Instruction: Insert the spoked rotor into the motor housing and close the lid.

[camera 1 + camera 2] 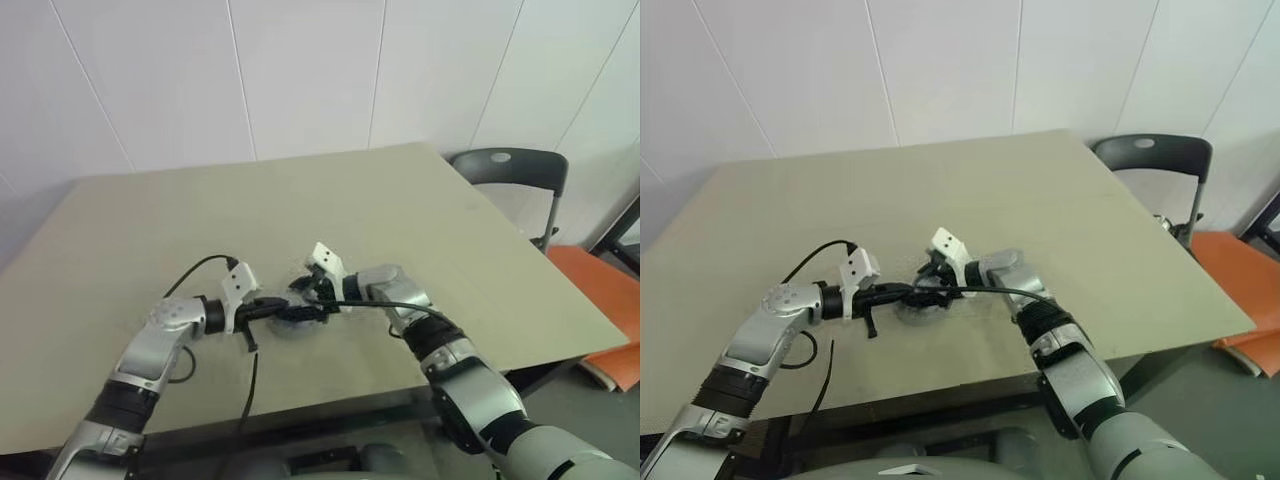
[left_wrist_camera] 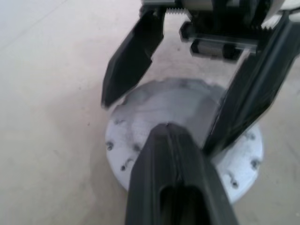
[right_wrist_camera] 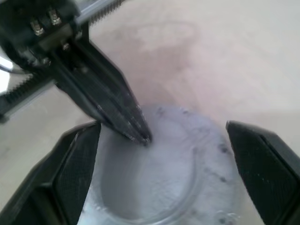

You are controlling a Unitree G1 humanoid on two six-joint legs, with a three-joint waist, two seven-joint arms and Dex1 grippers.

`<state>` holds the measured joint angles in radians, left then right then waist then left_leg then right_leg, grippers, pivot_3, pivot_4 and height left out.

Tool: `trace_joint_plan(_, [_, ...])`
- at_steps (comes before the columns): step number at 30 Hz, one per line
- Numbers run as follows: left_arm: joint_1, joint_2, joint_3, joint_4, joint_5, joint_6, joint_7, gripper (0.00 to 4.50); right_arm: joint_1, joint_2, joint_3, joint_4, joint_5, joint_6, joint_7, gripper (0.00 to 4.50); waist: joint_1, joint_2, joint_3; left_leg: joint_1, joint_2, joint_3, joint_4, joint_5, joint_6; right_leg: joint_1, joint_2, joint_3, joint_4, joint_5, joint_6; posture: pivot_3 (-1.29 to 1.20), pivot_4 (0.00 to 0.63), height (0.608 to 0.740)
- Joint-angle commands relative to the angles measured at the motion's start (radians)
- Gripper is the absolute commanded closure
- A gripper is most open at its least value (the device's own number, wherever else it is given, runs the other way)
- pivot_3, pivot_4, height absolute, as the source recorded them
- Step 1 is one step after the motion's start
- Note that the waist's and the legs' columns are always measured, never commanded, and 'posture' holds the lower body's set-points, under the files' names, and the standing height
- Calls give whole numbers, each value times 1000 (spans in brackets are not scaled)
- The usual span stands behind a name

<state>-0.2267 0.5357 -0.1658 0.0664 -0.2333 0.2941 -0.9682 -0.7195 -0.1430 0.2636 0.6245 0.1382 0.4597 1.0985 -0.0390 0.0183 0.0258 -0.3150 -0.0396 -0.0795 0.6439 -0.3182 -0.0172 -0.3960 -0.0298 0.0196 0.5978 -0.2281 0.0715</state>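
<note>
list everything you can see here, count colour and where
motor housing: one, silvery round metal, small screw holes around its flange, on the table between the two grippers, near the front middle
table: one, beige top, spans most of the head views
chair: one, dark grey, beyond the table's far right corner
orange seat: one, orange, off the table's right edge
wall: white panels, behind the table
left gripper: one, black fingers shut, tips over the housing's top
right gripper: one, black fingers open wide, one on each side of the housing
</note>
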Motion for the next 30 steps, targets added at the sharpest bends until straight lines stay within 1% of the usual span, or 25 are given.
trace_joint_plan(1, [72, 9, -78, 85, 59, 75, 2, 4500, 7, -38, -47, -139, 100, 103, 87, 36, 3, 1, -1, -5, -1, 0, 0, 0, 0, -5, -1, 0, 0, 1, 1, 0, 0, 740])
trace_joint_plan(2, [72, 10, -78, 85, 58, 75, 3, 4500, 11, -49, -53, -165, 118, 126, 97, 36, 4, 2, -2, -9, -2, 0, 0, 0, 0, -8, -2, 1, 0, 3, 3, 0, 0, 740])
trace_joint_plan(4, [70, 8, -77, 88, 56, 72, 5, 4500, 19, -76, -58, -207, 136, 149, 115, 36, 6, 3, -2, -11, -3, 0, -1, 0, 1, -8, -3, 1, 0, 5, 0, 0, 0, 740])
trace_joint_plan(6, [69, 7, -77, 90, 55, 71, 7, 4500, 23, -94, -59, -232, 148, 170, 123, 36, 9, 4, -1, -10, -3, 0, -2, 0, 1, -8, -3, 1, 1, 3, 3, 0, 0, 740])
trace_joint_plan(10, [62, 6, -78, 95, 53, 70, 8, 4500, 6, -117, -102, -251, 204, 283, 98, 36, 17, 3, 0, -7, -1, 0, -2, 0, 0, -8, -1, 1, 0, 0, 1, 0, 0, 740])
trace_joint_plan(12, [58, 10, -79, 98, 52, 72, -1, 4500, -14, -124, -121, -231, 211, 370, 44, 36, 19, 3, 1, -7, -1, 0, -2, 0, 0, -9, 0, 1, 0, -1, 1, 0, 0, 740])
trace_joint_plan(15, [56, 25, -81, 104, 53, 70, -22, 4500, -71, -109, -177, -130, 198, 514, -118, 36, 18, 3, 1, -8, -1, 0, -2, 0, 1, -9, -1, 1, 0, 0, 0, 0, 0, 740])
trace_joint_plan(17, [57, 35, -78, 105, 49, 71, -34, 4500, -90, -108, -207, -100, 209, 588, -173, 36, 19, 3, 1, -8, -1, 0, -2, 0, 1, -9, 0, 1, 1, 0, 0, 0, 0, 740])
trace_joint_plan(20, [56, 47, -71, 104, 48, 72, -43, 4500, -80, -132, -187, -148, 225, 683, -176, 36, 19, 2, 0, -8, -1, 0, -3, 0, 1, -9, -1, 1, 0, 0, 0, 0, 0, 740])
trace_joint_plan(26, [55, 55, -67, 104, 49, 70, -46, 4500, -57, -154, -149, -255, 312, 892, -147, 36, 18, 3, 0, -7, -1, 1, -8, 0, 1, -9, 1, 2, 0, 0, 0, 0, 0, 740])
trace_joint_plan(30, [57, 57, -67, 104, 50, 67, -46, 4500, -62, -120, -182, -249, 341, 997, -205, 36, 18, 3, 0, -6, -1, 0, -9, 0, 1, -9, 2, 2, 1, 0, 0, 0, 0, 740])
